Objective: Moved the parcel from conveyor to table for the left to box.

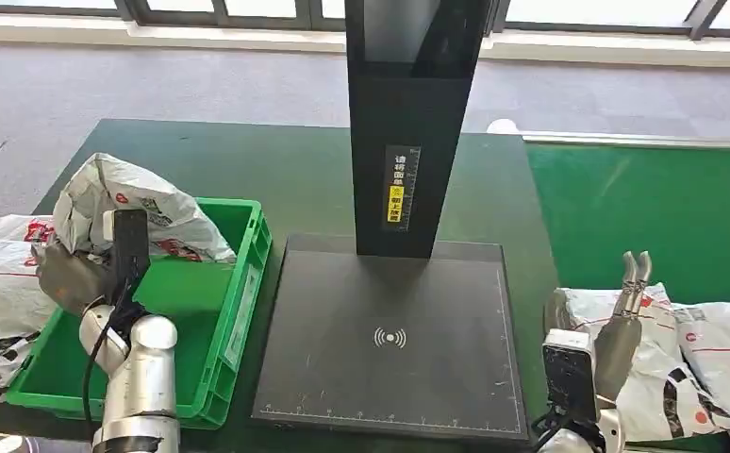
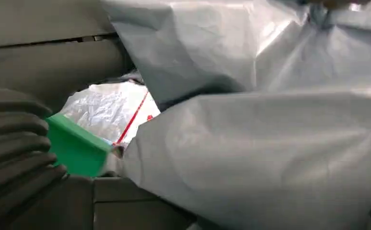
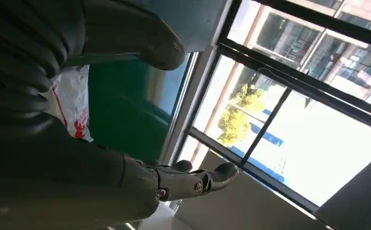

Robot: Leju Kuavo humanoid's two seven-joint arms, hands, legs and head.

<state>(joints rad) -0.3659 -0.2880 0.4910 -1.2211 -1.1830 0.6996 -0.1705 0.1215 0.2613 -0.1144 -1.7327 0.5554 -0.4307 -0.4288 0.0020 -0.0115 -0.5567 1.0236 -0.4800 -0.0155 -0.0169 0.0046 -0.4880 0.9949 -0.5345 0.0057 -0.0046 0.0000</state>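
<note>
Grey plastic parcel [image 1: 130,212] is gripped by the left hand [image 1: 74,276] and rests tilted across the far left corner of the green box [image 1: 212,321], directly above and beyond that hand. In the left wrist view the parcel's crinkled film [image 2: 250,153] lies just ahead of the hand. Right hand [image 1: 621,326] holds nothing, fingers [image 1: 637,274] extended and apart, over white parcels [image 1: 691,363] on the green conveyor [image 1: 663,208]. Black scanner plate [image 1: 389,344] sits between both hands.

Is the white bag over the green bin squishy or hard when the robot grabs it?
Probably squishy: the bag is creased and crumpled where the left hand holds it over the bin. Its glossy plastic likely slides easily. It seems light, sagging little.
</note>
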